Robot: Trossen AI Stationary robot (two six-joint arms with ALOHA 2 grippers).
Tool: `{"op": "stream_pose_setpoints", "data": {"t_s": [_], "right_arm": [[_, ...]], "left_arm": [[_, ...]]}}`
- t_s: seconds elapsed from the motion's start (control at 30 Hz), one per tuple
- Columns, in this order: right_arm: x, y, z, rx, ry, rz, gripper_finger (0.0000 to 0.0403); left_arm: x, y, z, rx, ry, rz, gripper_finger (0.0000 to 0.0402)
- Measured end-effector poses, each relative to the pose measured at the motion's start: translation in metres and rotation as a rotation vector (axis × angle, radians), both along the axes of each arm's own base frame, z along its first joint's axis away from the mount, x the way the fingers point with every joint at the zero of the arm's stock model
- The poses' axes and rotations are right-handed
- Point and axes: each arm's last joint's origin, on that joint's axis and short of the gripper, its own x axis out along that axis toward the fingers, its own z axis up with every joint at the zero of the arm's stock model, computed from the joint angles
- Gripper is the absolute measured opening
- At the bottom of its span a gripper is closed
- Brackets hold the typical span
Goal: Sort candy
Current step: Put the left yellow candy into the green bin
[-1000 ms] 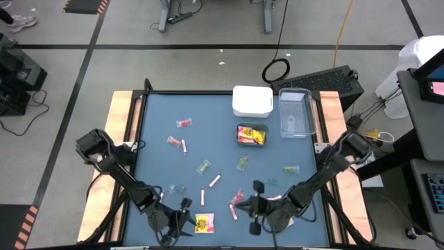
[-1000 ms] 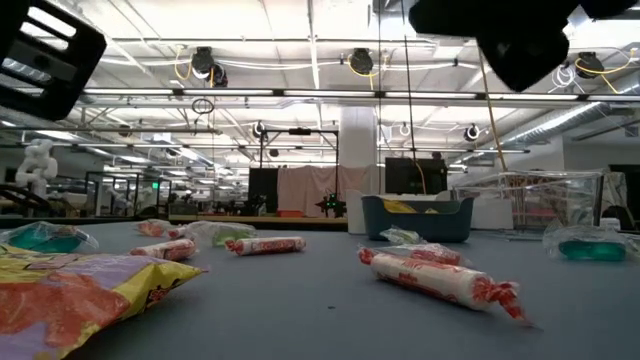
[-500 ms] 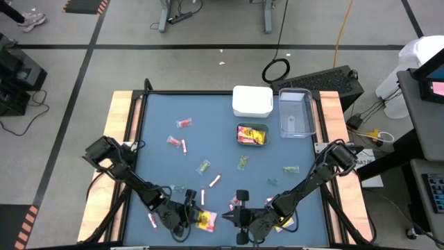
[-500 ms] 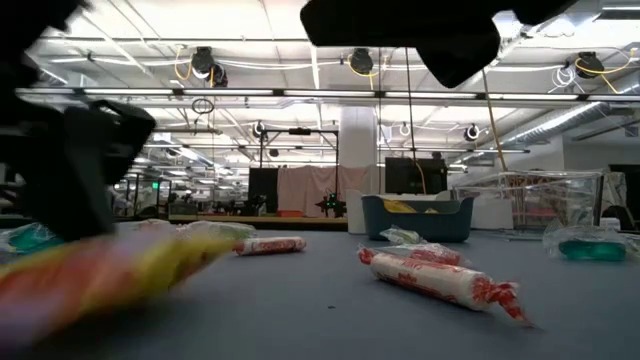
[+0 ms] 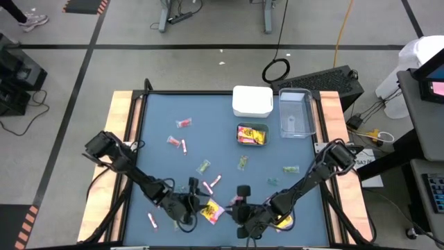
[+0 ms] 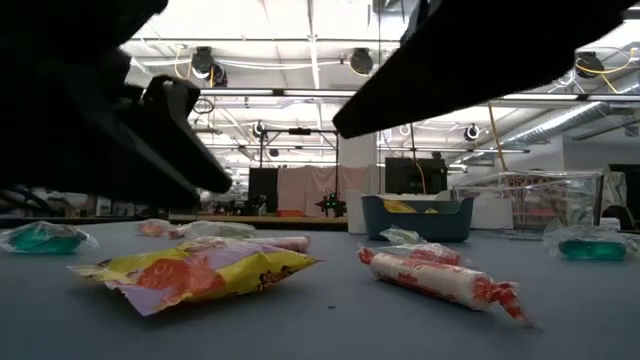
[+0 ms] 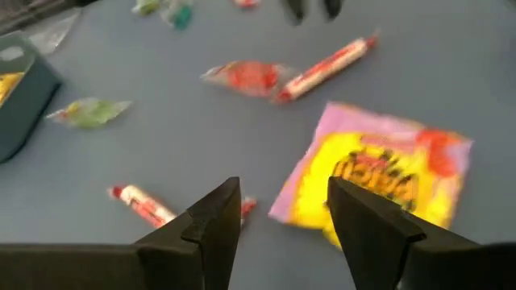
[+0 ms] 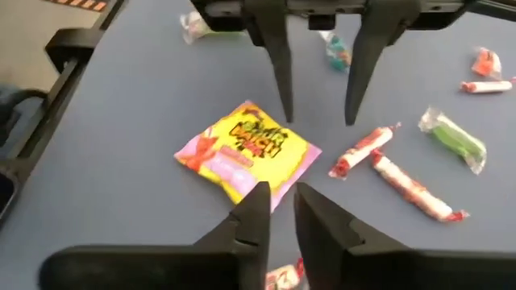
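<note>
Yellow packet (image 5: 210,211), newly slid along the desk's (image 5: 159,111) near edge, lies free between wide-fingered left gripper (image 5: 192,206) and narrowly parted right gripper (image 5: 236,208), still unsorted.

Your left arm reaches in from the table's left edge toward the near middle, its left gripper (image 5: 192,206) low over the surface with the fingers (image 7: 216,221) standing clearly apart and nothing between them. Your right arm comes in from the right edge and bends down to the same near-middle zone, so the right gripper (image 5: 241,208) faces the left one, the two tips near each other but not touching. The right gripper's fingers (image 8: 256,211) show only a narrow gap between them and grip nothing.
</note>
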Motion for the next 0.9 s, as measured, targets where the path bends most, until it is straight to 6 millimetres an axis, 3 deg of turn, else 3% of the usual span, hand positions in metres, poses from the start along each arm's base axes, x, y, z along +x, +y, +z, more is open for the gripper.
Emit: {"op": "stream_pose_setpoints", "data": {"t_s": [0.17,0.3,0.6,0.9], "right_arm": [[0.006,-0.005,-0.004,0.061,0.024,0.014,0.0114],[0.013,-0.007,-0.019,0.089,0.053,0.048,0.0147],[0.028,-0.010,-0.047,0.047,0.089,0.031,0.0188],[0.036,-0.017,-0.048,0.079,0.106,0.037,0.0193]], "left_arm": [[-0.010,-0.016,0.009,-0.093,0.018,-0.155,0.0193],[-0.013,-0.020,0.001,-0.085,0.046,-0.183,0.0193],[-0.004,-0.008,-0.011,-0.061,0.104,-0.157,0.0193],[0.006,0.007,-0.013,-0.085,0.139,-0.138,0.0193]]}}
